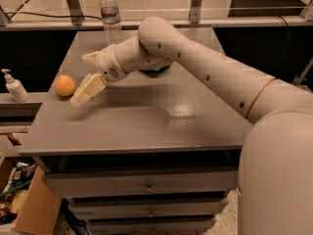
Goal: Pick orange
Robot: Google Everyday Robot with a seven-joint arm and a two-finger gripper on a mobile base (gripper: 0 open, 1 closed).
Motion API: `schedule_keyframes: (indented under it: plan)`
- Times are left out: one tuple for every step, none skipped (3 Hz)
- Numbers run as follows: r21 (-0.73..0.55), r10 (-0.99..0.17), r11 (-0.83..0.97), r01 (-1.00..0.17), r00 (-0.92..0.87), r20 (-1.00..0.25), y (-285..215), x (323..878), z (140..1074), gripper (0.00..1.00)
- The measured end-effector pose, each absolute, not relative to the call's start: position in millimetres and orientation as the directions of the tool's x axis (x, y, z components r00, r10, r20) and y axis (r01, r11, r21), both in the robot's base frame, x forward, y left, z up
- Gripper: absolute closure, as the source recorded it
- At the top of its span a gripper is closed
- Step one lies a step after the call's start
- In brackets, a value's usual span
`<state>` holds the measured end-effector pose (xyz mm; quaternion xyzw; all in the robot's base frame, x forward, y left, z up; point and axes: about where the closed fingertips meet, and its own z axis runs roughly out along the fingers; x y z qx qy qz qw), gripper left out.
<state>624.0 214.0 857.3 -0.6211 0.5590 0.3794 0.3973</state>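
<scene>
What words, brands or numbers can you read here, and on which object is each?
No text can be read.
The water bottle: label too blurred to read.
The soap dispenser: no legible text.
The orange and the gripper beside it: no markings visible.

A lab or workshop is suggested. A grey metal drawer cabinet (171, 126) is seen beneath the gripper (80, 80), which is held with fingers (90, 88) spread over its left part. Metal frame posts (73, 4) are seen beyond it, a pump bottle (14, 86) to its left, a cluttered cardboard box (29, 209) below.
</scene>
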Motion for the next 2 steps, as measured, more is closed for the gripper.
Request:
schedule_keyframes:
  plan:
    - [-0.060,-0.386,-0.084,-0.995,0.088,-0.918,231,623,850,0.00]
    - [-0.047,-0.385,-0.103,-0.994,0.083,-0.919,241,624,842,0.16]
